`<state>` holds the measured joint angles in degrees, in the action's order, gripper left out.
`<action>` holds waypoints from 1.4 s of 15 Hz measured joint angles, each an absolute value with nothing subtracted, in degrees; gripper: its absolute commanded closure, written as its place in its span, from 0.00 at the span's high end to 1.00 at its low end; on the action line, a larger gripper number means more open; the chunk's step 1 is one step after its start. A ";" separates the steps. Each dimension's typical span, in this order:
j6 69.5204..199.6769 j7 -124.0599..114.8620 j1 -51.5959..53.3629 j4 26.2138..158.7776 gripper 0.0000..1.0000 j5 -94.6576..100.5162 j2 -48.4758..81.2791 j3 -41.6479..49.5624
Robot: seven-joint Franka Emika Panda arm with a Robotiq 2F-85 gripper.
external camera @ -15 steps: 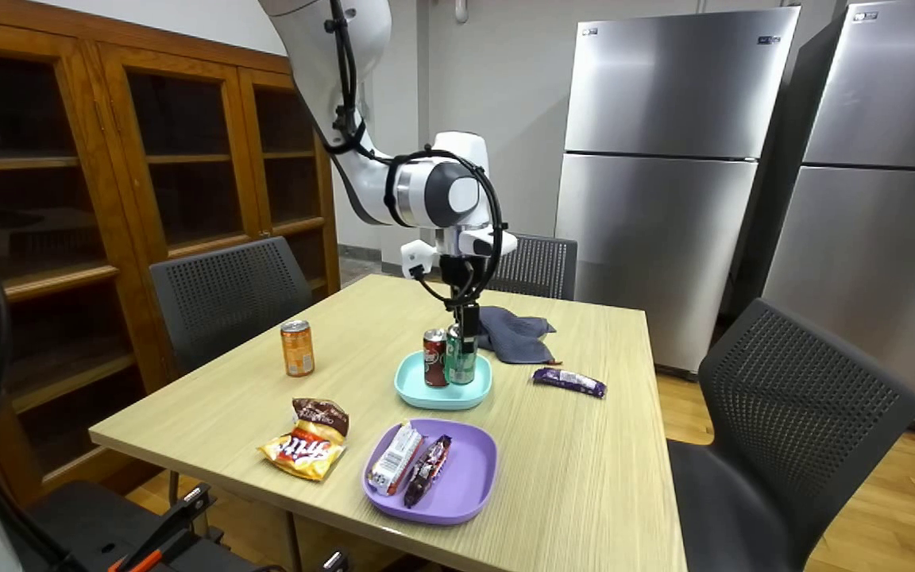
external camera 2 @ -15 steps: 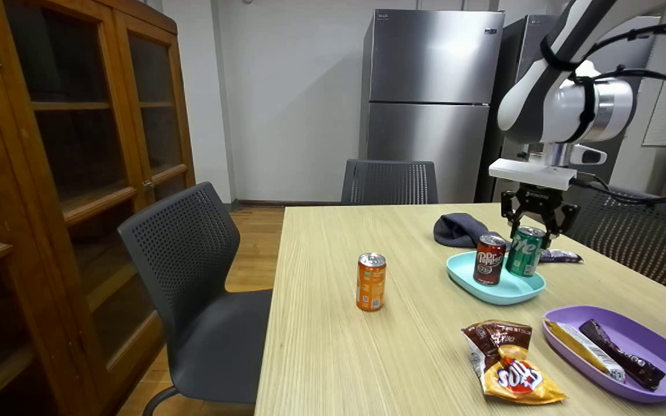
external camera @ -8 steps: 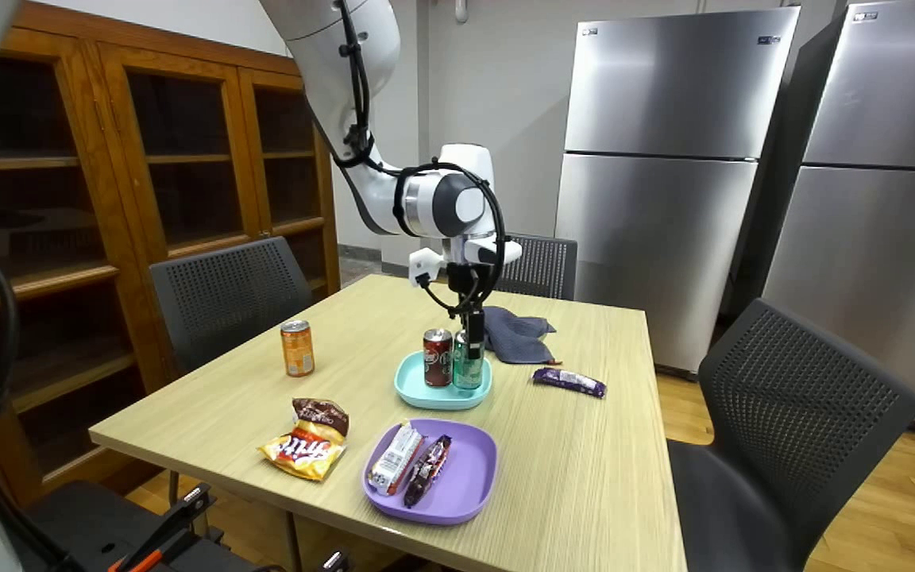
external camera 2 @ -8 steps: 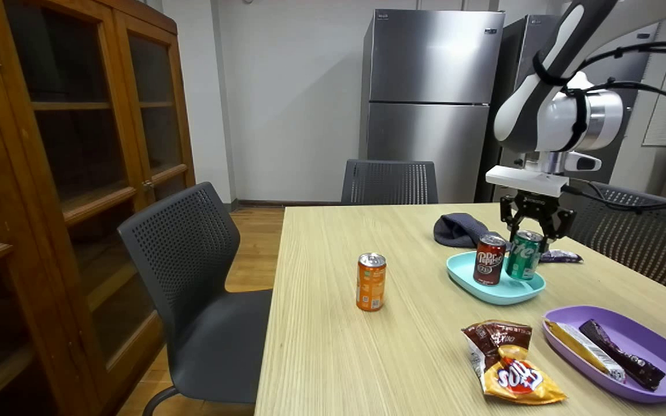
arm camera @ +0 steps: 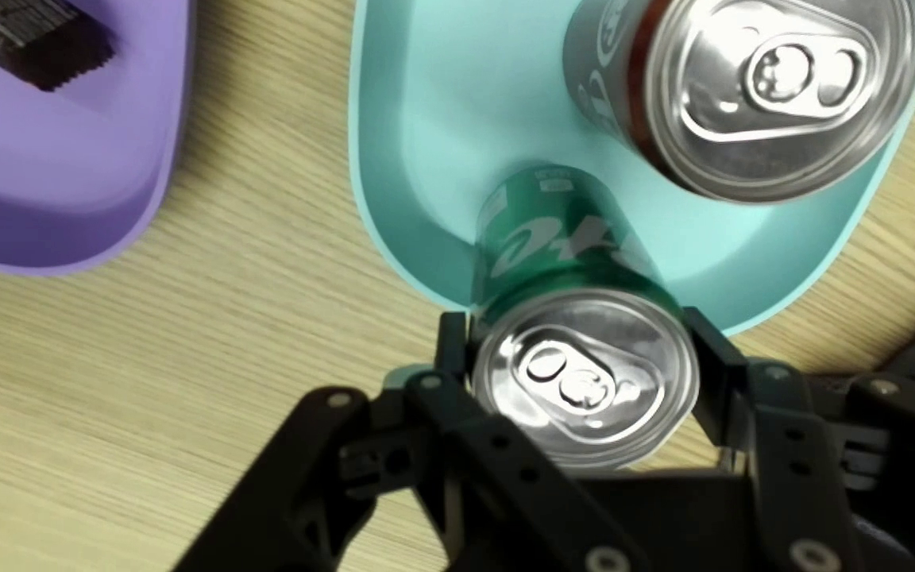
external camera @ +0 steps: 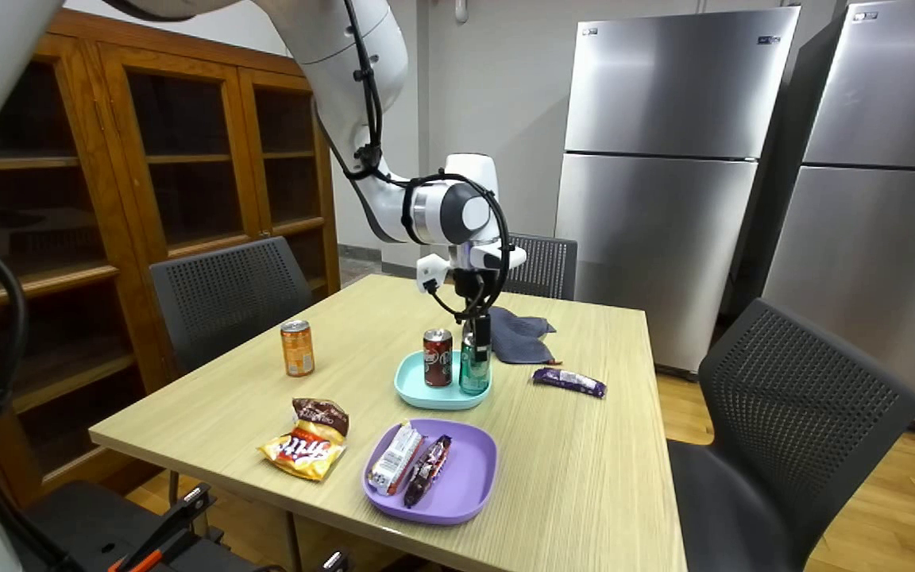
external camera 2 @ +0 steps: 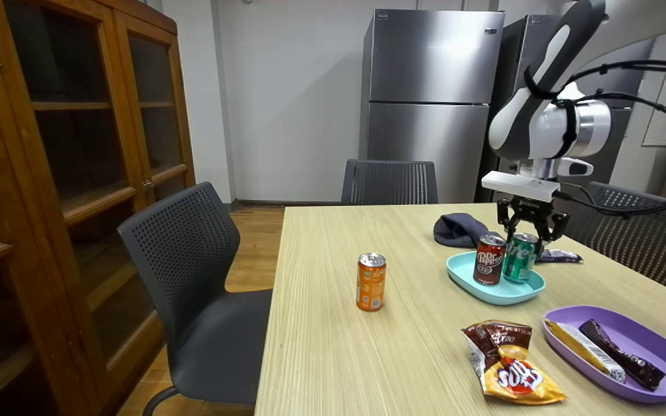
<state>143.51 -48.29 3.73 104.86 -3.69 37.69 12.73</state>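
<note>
Gripper (arm camera: 582, 349): holding the green drink can (arm camera: 577, 310), fingers pressing both sides near its lid.
Green drink can: occupying one end of the teal tray (arm camera: 489, 87); whether its base is touching the bottom, the views are not showing.
Dr Pepper can (external camera: 437, 357): standing in the teal tray; in an exterior view a gap is now showing beside it, the green drink can having shifted away since a second ago, suggesting repositioning.
Purple-wrapped snack (external camera: 569, 382): lying whole in an exterior view; the wrist view is omitting it but plainly showing both fingertips' contact.
</note>
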 measured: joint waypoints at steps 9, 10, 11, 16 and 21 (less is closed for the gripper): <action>143.44 -48.29 3.72 103.57 0.99 -3.69 38.88 12.73; 143.44 -48.29 3.72 103.53 1.00 -3.69 38.88 12.75; 143.43 -48.29 3.72 103.48 1.00 -3.69 38.87 12.77; 143.42 -48.26 3.68 103.38 1.00 -3.69 38.71 12.96; 143.25 -48.10 3.39 103.38 1.00 -3.69 37.53 13.70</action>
